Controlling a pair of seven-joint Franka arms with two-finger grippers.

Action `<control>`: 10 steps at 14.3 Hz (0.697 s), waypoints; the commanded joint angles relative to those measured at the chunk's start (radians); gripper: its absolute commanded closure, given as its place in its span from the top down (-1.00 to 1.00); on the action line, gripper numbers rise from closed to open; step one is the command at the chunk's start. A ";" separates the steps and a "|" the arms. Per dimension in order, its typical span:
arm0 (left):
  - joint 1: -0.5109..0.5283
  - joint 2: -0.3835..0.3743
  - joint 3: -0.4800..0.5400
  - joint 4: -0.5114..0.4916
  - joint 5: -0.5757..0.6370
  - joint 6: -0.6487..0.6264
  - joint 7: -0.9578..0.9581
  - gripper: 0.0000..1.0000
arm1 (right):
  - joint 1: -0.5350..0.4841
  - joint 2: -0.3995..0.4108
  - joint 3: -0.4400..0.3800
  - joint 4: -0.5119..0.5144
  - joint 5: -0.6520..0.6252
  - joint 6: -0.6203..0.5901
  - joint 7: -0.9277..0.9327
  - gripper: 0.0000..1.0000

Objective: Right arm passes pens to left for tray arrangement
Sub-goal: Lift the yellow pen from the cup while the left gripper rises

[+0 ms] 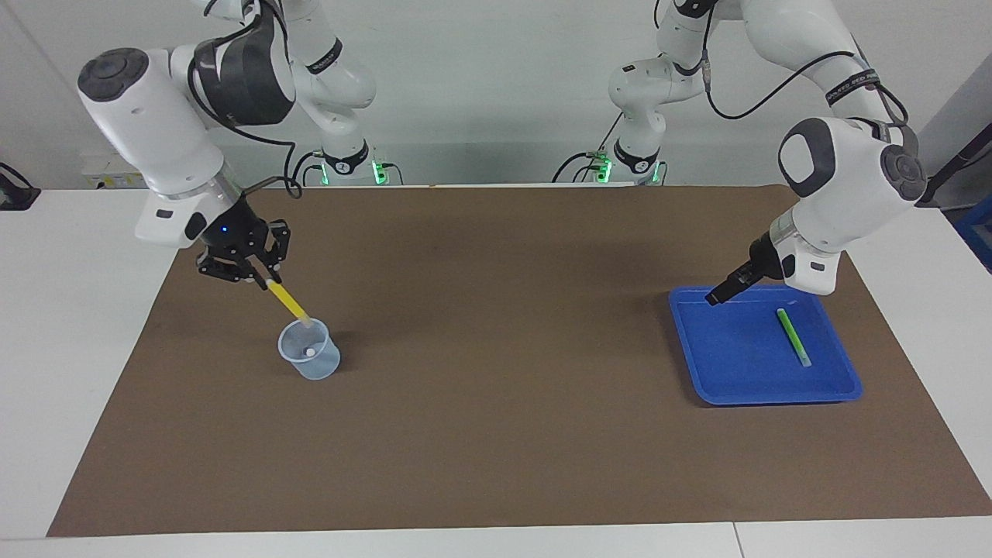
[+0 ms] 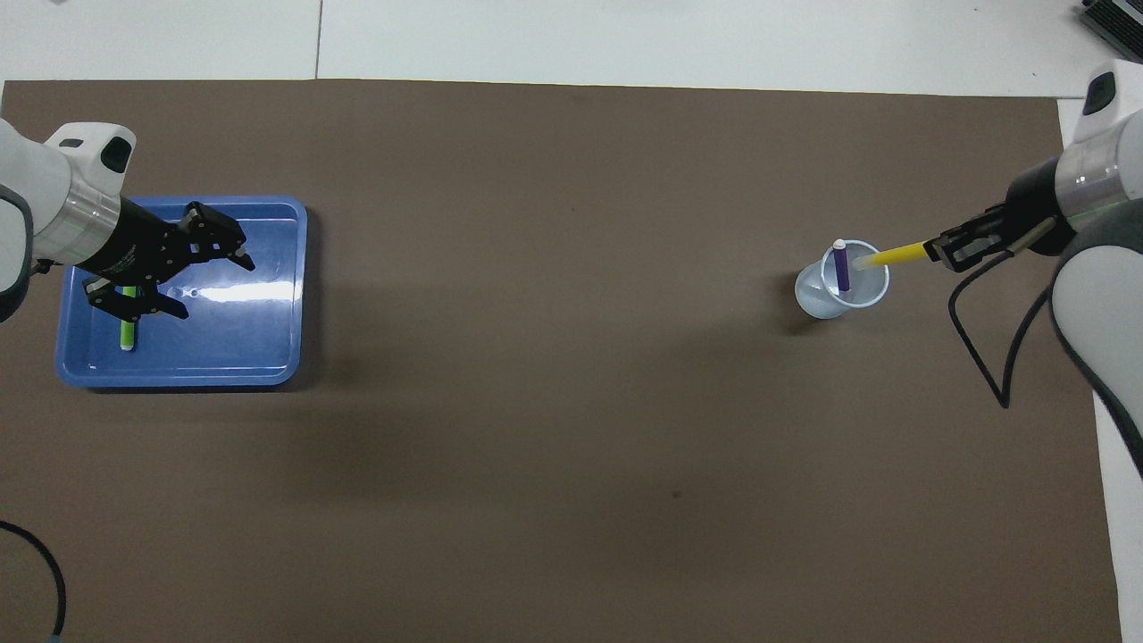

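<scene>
Right gripper (image 1: 266,280) raised above the brown mat (image 1: 496,434) at the right arm's end of the table, clamped on the upper end of the yellow pen (image 1: 288,301). Pen slanted downward, whitish lower tip right at the rim of the translucent cup (image 1: 310,361); hard to tell whether that tip touches the rim or hangs just clear of it. In the overhead view, same yellow pen (image 2: 890,256) stretched from the closed right gripper (image 2: 938,249) toward the cup (image 2: 817,299).

Inside the cup, 1 purple pen (image 2: 841,270) upright with its whitish cap on top, leaning against the wall.

Left gripper (image 1: 711,298) up over the edge of the blue tray (image 1: 744,387) nearest the robots, jaws spread wide, nothing between them. From overhead, left gripper (image 2: 201,281) over the tray (image 2: 223,357), fingers clearly parted.

Green pen (image 1: 793,337) flat on the tray floor, near the side toward the left arm's end of the table, partly covered by the left gripper in the overhead view (image 2: 128,330). Tray itself on the mat at the left arm's end, well apart from the cup.
</scene>
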 commanded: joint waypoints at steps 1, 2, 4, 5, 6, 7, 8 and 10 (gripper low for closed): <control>-0.015 -0.021 0.009 -0.009 -0.047 -0.042 -0.073 0.98 | -0.017 -0.029 0.004 -0.008 0.053 -0.017 0.026 -1.00; -0.016 -0.022 0.009 -0.009 -0.075 -0.050 -0.101 0.98 | -0.017 -0.029 0.004 -0.008 0.082 -0.015 0.046 -1.00; -0.018 -0.027 0.009 -0.009 -0.133 -0.065 -0.164 0.98 | -0.011 -0.028 0.006 -0.005 0.107 -0.003 0.115 -1.00; -0.018 -0.027 0.009 -0.009 -0.154 -0.071 -0.201 0.98 | -0.006 -0.021 0.006 0.011 0.110 0.003 0.144 -1.00; -0.018 -0.028 0.009 -0.009 -0.185 -0.077 -0.242 0.98 | -0.005 -0.015 0.007 0.028 0.110 0.003 0.182 -1.00; -0.019 -0.030 0.009 -0.009 -0.234 -0.086 -0.295 0.98 | -0.003 -0.014 0.007 0.033 0.121 0.003 0.214 -1.00; -0.019 -0.033 0.009 -0.011 -0.277 -0.089 -0.343 0.98 | -0.003 -0.015 0.009 0.035 0.154 0.005 0.236 -1.00; -0.028 -0.042 0.006 -0.023 -0.340 -0.094 -0.389 0.97 | -0.002 -0.021 0.009 0.033 0.188 0.002 0.264 -1.00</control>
